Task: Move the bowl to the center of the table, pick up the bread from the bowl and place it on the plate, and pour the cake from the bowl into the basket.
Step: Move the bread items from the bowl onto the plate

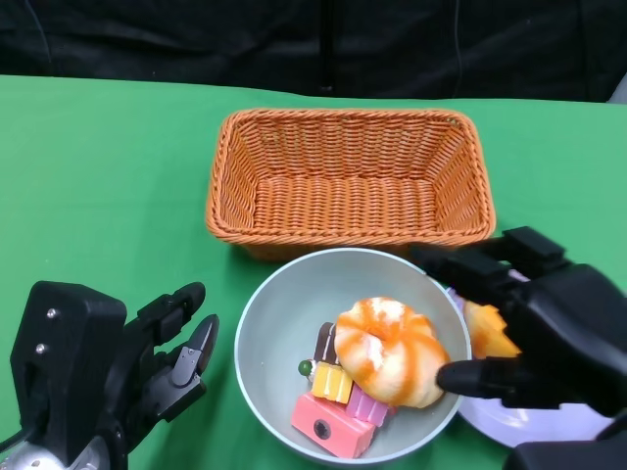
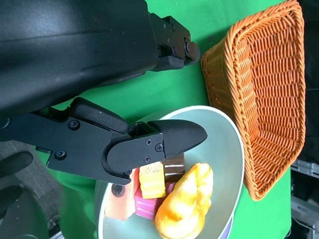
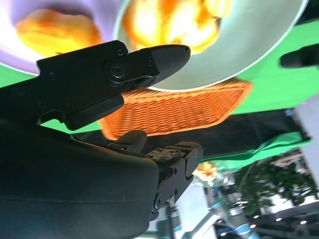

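No brand, label or writing can be read on anything here. The right hand [image 1: 549, 328] reaches over the right rim of the bowl [image 1: 269, 323], its fingers spread apart; no fingertip touches the bread [image 1: 390, 349] in the bowl, and nothing is gripped. The left hand [image 1: 118, 367] is held above the green tabletop [image 1: 98, 176] just left of the bowl, fingers parted and holding nothing, not touching the bowl in the head view. One grey bowl sits near the front middle of the tabletop, just before the one orange wicker basket [image 1: 350, 176], which stands behind it. In the bowl lie one orange-and-white swirled bread and several small cake pieces [image 1: 333, 406]: a pink block, a yellow one, a magenta one and a dark brown one. One pale plate [image 1: 509, 421] lies at the bowl's right, largely under the right hand, with a second orange bread piece [image 1: 487, 333] on it.
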